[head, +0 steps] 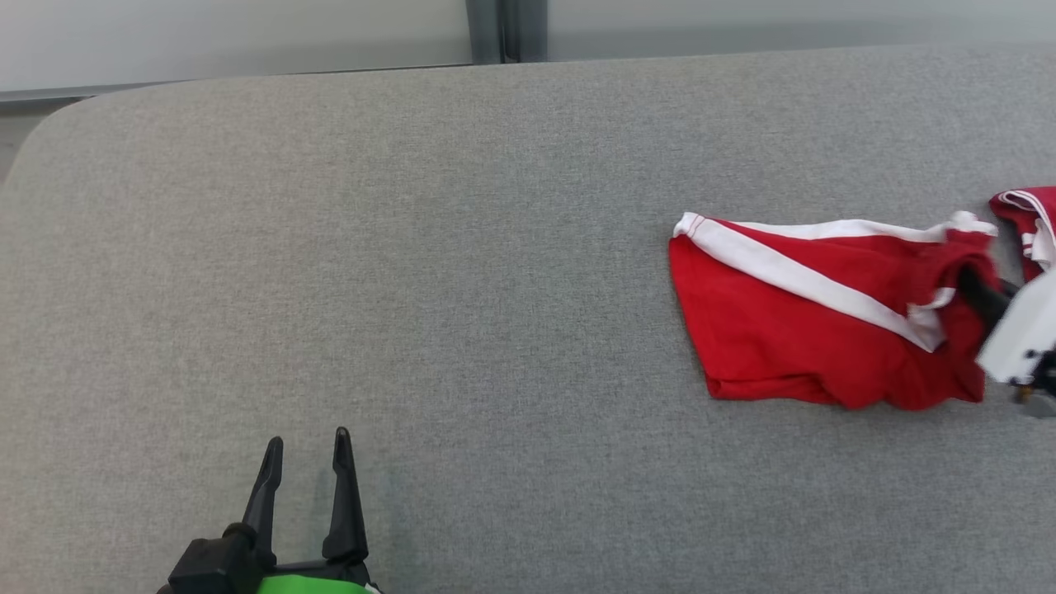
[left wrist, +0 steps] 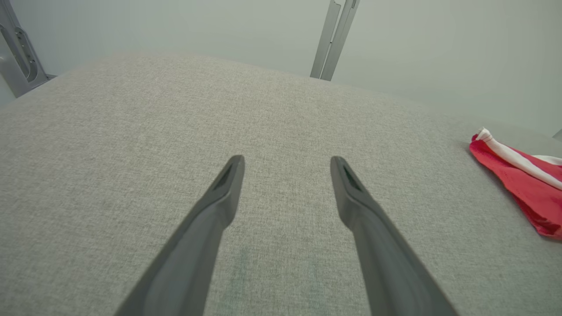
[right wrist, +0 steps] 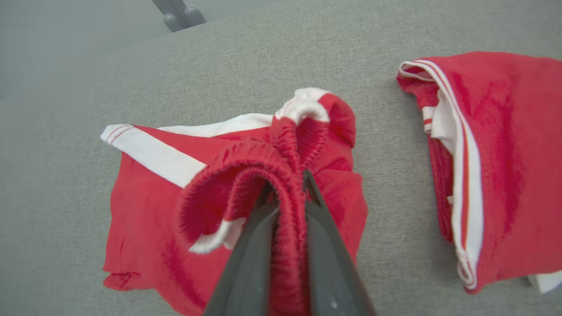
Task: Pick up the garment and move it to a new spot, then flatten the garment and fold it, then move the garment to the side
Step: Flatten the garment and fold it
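Matt red cloth garment [head: 784,330], coarse grey woven table [head: 412,247]

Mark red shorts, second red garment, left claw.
red shorts [head: 775,346], head view, leg panel
second red garment [right wrist: 513,153], right wrist view, red body
left claw [left wrist: 287,161], left wrist view, midway between fingertips

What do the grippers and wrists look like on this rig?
Left gripper: two long tapered black fingers, slotted near each tip, on a black mount with a bright green cover. Right gripper: same dark tapered fingers, behind them a boxy white wrist housing with small dark fittings.
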You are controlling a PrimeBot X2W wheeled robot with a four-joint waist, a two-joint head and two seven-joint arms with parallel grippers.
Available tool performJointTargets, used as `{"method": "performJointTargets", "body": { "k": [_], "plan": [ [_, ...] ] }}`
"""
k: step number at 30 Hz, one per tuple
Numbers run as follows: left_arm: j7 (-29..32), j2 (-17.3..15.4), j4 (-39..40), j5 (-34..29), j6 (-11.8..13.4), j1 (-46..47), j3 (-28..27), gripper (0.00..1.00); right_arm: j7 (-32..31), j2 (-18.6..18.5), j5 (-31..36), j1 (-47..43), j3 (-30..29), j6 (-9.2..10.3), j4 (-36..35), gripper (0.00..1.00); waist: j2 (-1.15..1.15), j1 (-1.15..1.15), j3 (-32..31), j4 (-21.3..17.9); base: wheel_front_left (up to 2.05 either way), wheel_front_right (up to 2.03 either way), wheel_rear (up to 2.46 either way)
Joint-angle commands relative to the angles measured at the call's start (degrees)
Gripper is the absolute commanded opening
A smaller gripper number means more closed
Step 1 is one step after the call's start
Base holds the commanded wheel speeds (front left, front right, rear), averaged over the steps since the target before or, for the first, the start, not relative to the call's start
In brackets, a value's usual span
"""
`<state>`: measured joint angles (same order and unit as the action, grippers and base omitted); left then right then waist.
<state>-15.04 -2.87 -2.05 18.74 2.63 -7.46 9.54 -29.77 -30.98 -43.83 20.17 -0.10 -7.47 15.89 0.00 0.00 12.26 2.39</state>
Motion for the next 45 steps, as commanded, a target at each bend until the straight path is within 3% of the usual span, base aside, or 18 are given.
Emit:
{"method": "performJointTargets", "body": {
  "k": [1,7,13,17,18,19,21,22,23,25,31,37,41,45],
  "plan": [
    [-0.1,-0.1,-0.1,0.6,0.4,-0.4,0.2,1.00,-1.3,4.3,2.3,1.8,0.9,-0.03,-2.6,0.00,0.00,0.00,-0.1,-1.1,0.00,0.00,0.00],
    [-0.1,-0.1,-1.2,0.0,0.2,1.9,0.7,1.00,-3.5,21.9,11.9,6.1,5.2,-0.03,-5.2,0.00,0.00,0.00,1.0,-2.5,0.00,0.00,0.00],
    [-0.1,-0.1,-2.2,0.6,0.1,3.3,0.5,1.00,-1.9,26.9,19.8,7.3,7.4,-0.04,-1.3,0.00,0.00,0.00,1.7,-1.0,0.00,0.00,0.00],
    [-0.1,-0.1,-2.6,1.1,0.2,2.8,0.3,1.00,-1.6,26.4,22.9,6.2,7.9,-0.03,-0.2,0.01,0.00,0.00,2.0,0.1,0.00,0.00,0.00],
    [-0.2,-0.1,-2.8,1.1,0.2,2.6,0.3,1.00,-1.7,26.0,23.3,5.9,8.1,-0.03,-0.3,0.07,0.00,0.00,2.1,0.2,0.00,0.00,0.00],
    [-0.2,-0.1,-2.9,1.1,0.1,2.4,0.3,1.00,-1.7,25.6,23.5,5.7,8.2,-0.03,-0.6,0.27,0.00,0.00,2.1,0.4,0.00,0.00,0.00],
    [-0.2,-0.1,-3.0,1.2,0.1,2.2,0.2,1.00,-2.0,25.1,23.4,5.2,8.5,-0.03,-1.2,0.41,0.00,0.00,2.2,0.5,0.00,0.00,0.00],
    [-0.2,-0.1,-3.1,1.2,0.2,2.1,0.2,1.00,-2.2,24.7,23.4,4.9,9.0,-0.03,-1.6,0.43,0.00,0.00,2.2,0.5,0.00,0.00,0.00],
    [-0.2,-0.1,-3.2,1.4,0.2,2.0,0.2,1.00,-2.5,24.0,23.3,4.5,9.5,-0.03,-2.0,0.68,0.00,0.00,2.1,0.4,0.00,0.00,0.00],
    [-0.2,-0.1,-3.4,1.3,0.3,2.0,0.0,1.00,-2.4,22.9,23.4,3.9,10.5,-0.03,-3.1,1.00,0.00,0.00,1.9,0.2,0.00,0.00,0.00],
    [-0.2,-0.1,-4.1,1.4,0.3,1.3,-0.5,1.00,1.1,20.5,21.2,0.7,13.5,-0.03,-9.8,1.00,0.00,0.00,0.0,-0.7,0.00,0.00,0.00],
    [-0.2,-0.1,-3.5,2.2,0.9,-0.9,-2.4,1.00,7.6,15.0,19.5,-7.9,12.3,-0.03,-23.6,1.00,0.00,0.00,-3.2,-1.7,0.00,0.00,0.00],
    [-0.2,-0.1,-2.7,1.9,1.1,-2.0,-4.0,1.00,18.6,12.4,20.8,-15.2,7.4,-0.03,-28.4,1.00,0.00,0.00,-5.2,-2.0,0.00,0.00,0.00],
    [-0.2,-0.1,-1.9,0.7,0.3,-2.4,-5.1,1.00,32.6,8.5,26.9,-22.1,2.7,-0.03,-23.2,1.00,0.00,0.00,-6.9,-1.9,0.00,0.00,0.00]
  ]
}}
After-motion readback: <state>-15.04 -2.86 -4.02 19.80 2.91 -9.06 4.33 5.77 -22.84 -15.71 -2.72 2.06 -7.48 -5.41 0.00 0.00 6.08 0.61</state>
